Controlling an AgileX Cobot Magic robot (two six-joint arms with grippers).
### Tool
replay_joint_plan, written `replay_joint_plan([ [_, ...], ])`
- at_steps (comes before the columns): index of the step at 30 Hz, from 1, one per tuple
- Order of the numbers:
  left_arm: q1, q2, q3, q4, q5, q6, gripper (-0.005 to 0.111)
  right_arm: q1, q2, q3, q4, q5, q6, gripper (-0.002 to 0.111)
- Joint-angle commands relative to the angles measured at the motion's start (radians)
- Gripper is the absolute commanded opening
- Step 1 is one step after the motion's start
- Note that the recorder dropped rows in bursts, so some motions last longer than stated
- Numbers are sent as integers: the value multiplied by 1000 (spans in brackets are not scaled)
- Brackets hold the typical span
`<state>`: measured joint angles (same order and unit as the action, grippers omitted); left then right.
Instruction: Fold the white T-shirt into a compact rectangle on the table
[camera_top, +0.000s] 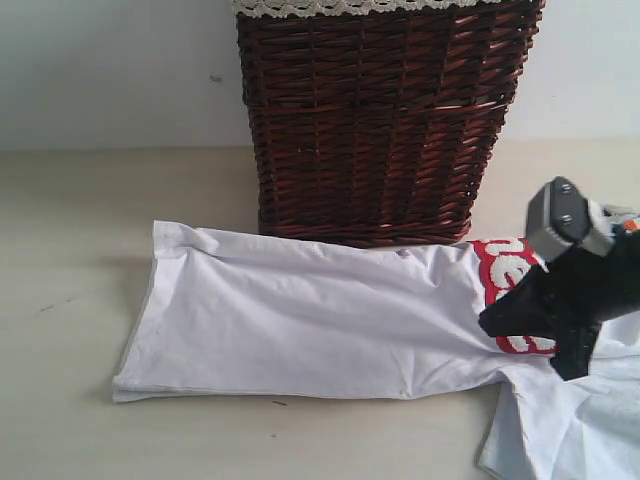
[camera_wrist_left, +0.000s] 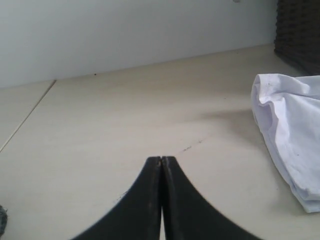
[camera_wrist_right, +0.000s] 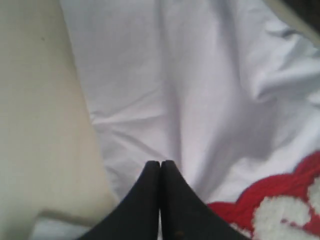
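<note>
Exterior: the white T-shirt (camera_top: 300, 320) lies on the table (camera_top: 70, 420), just before the wicker basket (camera_top: 380, 120). Left wrist: my left gripper (camera_wrist_left: 161, 159) is closed, empty. Right wrist: my right gripper (camera_wrist_right: 160, 163), closed too, hangs over it. Soft, limp cloth, I think; I would pinch hem corners.

lettering: white fuzzy letters stood on the red patch (camera_top: 503, 272) of the white T-shirt (camera_top: 300, 310) | legible: only what looked like "ne", the rest hidden behind the right hand (camera_top: 488, 322) | right wrist view: letter fragments were unreadable
</note>
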<state>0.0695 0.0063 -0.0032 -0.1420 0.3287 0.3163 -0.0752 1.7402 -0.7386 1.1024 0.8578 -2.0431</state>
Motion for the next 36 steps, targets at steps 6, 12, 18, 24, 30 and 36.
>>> replay_joint_plan([
  [6, 0, -6, 3, -1, -16, 1, 1, 231, 164, -68, 24, -295, -29, 0],
  [12, 0, -6, 3, -1, -16, 1, 1, 296, 208, -68, 24, -332, -29, 0],
  [18, 0, -6, 3, -1, -16, 1, 1, 308, 210, -68, -84, -238, 34, 0],
  [24, 0, -6, 3, -1, -16, 1, 1, 308, 208, -68, -347, 19, 151, 0],
  [30, 0, -6, 3, -1, -16, 1, 1, 308, 201, -76, -346, 27, 169, 0],
  [36, 0, -6, 3, -1, -16, 1, 1, 308, 88, -153, -216, 27, 165, 0],
])
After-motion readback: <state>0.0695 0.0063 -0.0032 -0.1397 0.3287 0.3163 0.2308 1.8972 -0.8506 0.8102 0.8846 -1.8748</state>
